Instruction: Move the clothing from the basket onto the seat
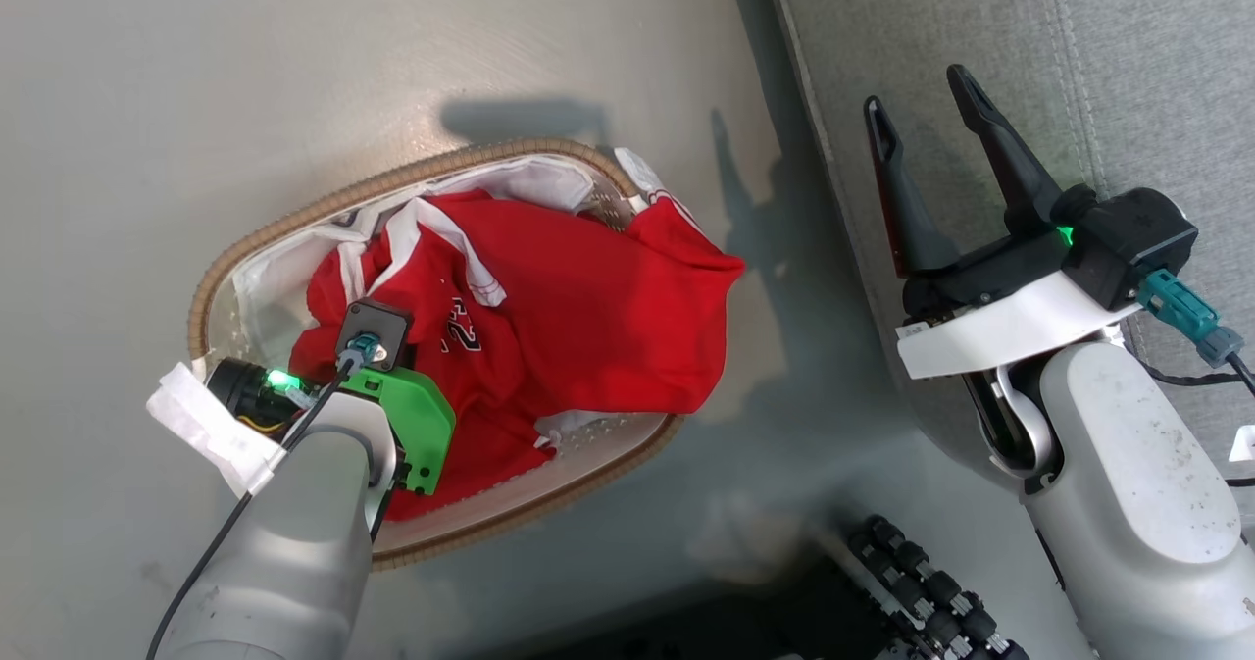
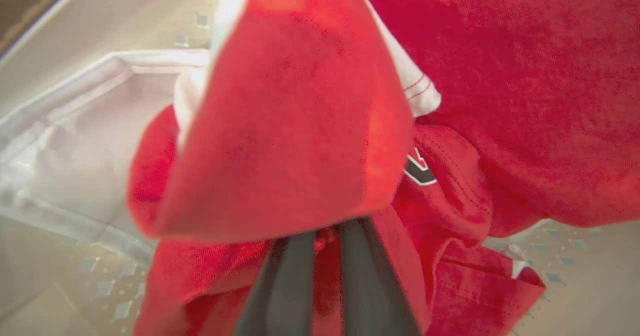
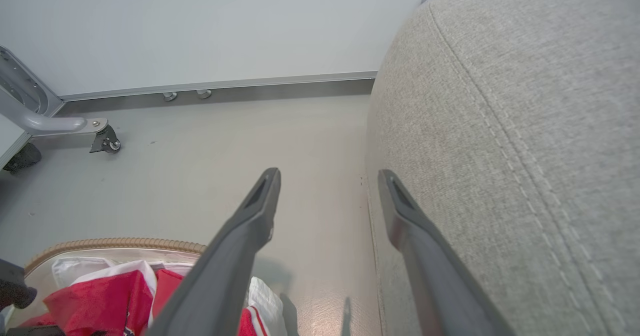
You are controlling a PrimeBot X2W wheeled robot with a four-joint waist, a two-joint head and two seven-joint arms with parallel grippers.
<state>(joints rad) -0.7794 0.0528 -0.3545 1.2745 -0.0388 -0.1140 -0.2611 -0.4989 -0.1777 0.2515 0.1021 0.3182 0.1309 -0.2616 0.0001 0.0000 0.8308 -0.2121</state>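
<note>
The oval white basket with its brown woven rim stands on the floor, holding the red clothing. A jersey with white trim and part of its white lettering lies on top, one corner draped over the basket's right rim. My left arm reaches down into the basket's near left end. In the left wrist view my left gripper is shut on a raised fold of the red clothing. My right gripper hangs open and empty beside the rounded edge of the grey seat.
The basket rim and seat flank bare grey floor under the right gripper. A metal frame on a caster stands by the far wall. My base's black roller wheel lies below the basket.
</note>
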